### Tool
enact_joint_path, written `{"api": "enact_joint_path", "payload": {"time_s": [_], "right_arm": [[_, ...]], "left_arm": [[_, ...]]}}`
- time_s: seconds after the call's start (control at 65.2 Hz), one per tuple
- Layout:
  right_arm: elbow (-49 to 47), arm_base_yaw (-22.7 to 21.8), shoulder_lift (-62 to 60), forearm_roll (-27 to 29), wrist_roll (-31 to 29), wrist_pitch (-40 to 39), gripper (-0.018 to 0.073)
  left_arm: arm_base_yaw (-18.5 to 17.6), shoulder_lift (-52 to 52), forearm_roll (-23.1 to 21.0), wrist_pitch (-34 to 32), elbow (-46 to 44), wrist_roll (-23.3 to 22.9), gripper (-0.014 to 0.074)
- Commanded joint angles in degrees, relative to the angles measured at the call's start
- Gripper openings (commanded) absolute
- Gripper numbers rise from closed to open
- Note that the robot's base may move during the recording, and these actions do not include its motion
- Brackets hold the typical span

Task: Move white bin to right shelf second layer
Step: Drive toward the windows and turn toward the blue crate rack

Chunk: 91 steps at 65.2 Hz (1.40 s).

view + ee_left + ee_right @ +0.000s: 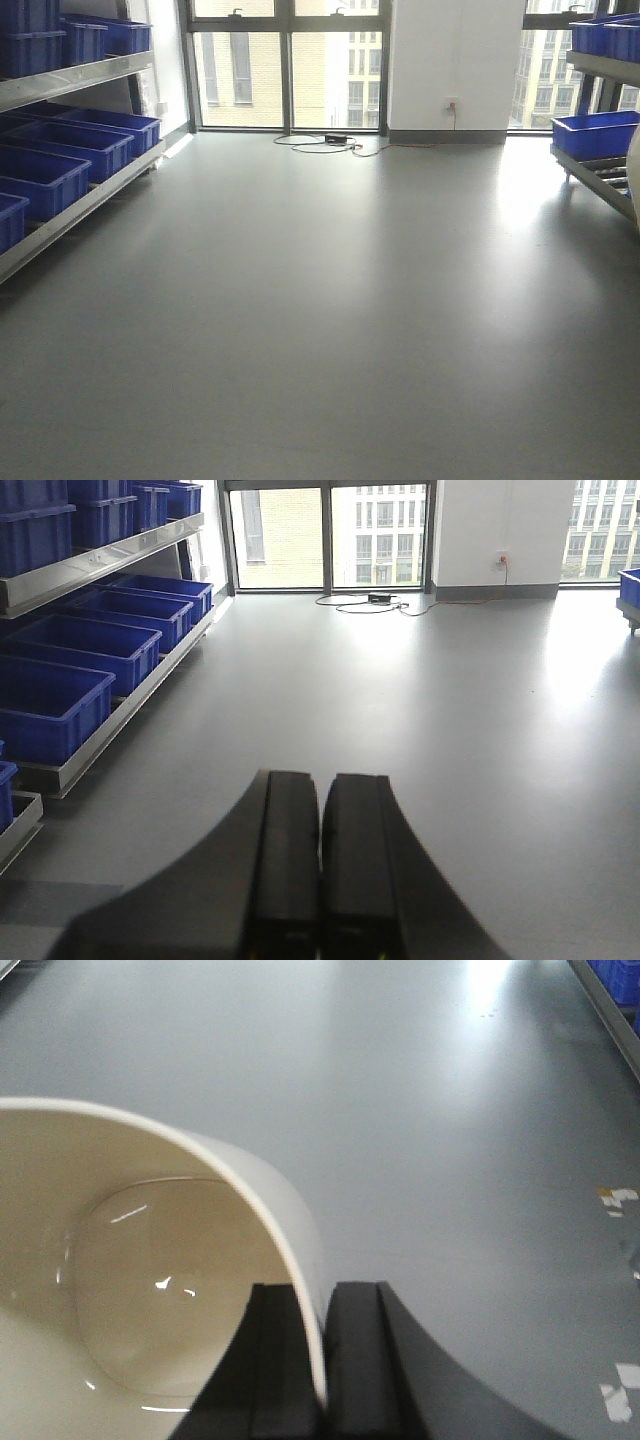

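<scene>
Half done at most, judging from these views. Picked up already: white bin (150,1260), pinched by its wall in the right gripper (322,1360), one finger inside the rim and one outside, jaws nearly together with only the thin plastic between. Tilted toward the wrist camera, showing an empty, glossy cream interior, with grey floor (450,1110) beneath and no support visible under it, so apparently carried clear of any surface. Possibly also glimpsed as a pale sliver at the far right edge of the front view, though too little to be sure. Left gripper (320,880) closed fully, finger against finger, holding nothing, pointed over bare floor alongside the left rack (110,555) of blue crates (60,670). Still to do: reaching the right shelf second layer (612,178), seen only at the right border of the front view as a sloped, metal-railed roller level, a blue crate (595,133) sitting at its upper end; well apart from the bin for now. Then lining up with a free stretch of that level, setting the bin down flat, and opening the right gripper. Placement and release not yet begun; hold apparently secure, though only a one-wall pinch, so some risk of swing or slip during travel.
</scene>
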Motion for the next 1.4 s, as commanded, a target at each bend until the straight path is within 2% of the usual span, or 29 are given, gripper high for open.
{"api": "enact_joint_path", "payload": {"time_s": [0.0,1.38], "right_arm": [[-1.6,-0.1,0.4,0.3,0.1,-5.7,0.0046],[-1.6,-0.1,0.4,0.3,0.1,-5.7,0.0046]], "left_arm": [[-0.1,-1.0,0.0,-5.0,2.1,-0.2,0.0085],[-0.1,-0.9,0.0,-5.0,2.1,-0.2,0.0085]]}}
